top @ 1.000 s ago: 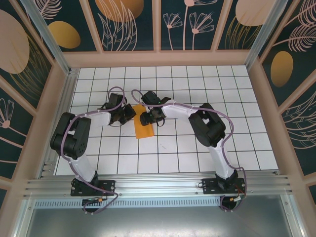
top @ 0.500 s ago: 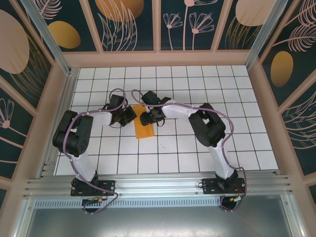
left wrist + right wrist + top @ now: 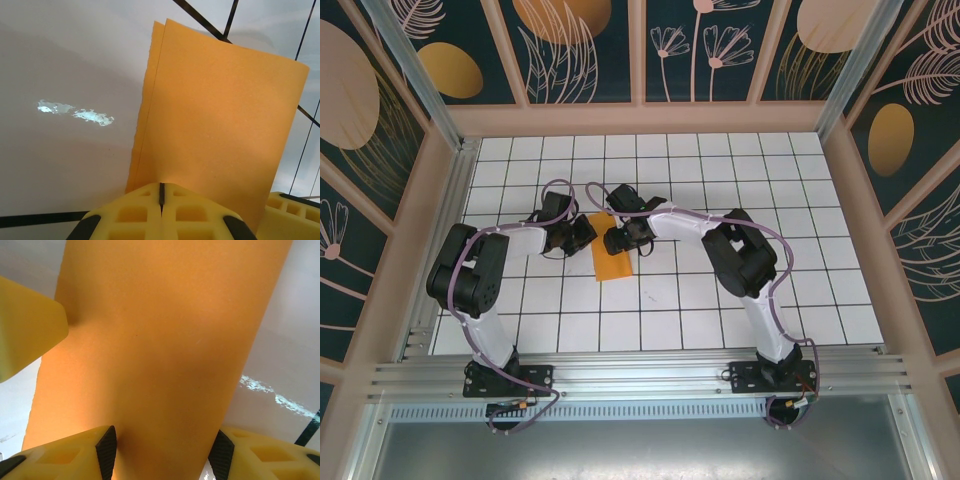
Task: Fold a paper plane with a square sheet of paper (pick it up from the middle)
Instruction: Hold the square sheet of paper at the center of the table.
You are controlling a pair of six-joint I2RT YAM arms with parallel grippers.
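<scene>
We see bright-orange paper sheet (image 3: pixel 612 260), folded double into narrow rectangle, lying flat on white gridded table (image 3: pixel 720 300) near centre, between both arms. In left wrist view two stacked layers (image 3: pixel 215 125) show along its left edge. Left gripper (image 3: pixel 588 228) fully closed, yellow fingertips (image 3: pixel 160 197) touching paper's edge; we cannot tell whether anything is pinched. Right gripper (image 3: pixel 615 240) about half open, fingers (image 3: pixel 162 447) straddling sheet (image 3: pixel 155 350), not clamping it.

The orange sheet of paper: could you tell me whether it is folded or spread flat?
Folded: the orange sheet shows two layered edges along its left side, and from above it is a narrow strip.
</scene>
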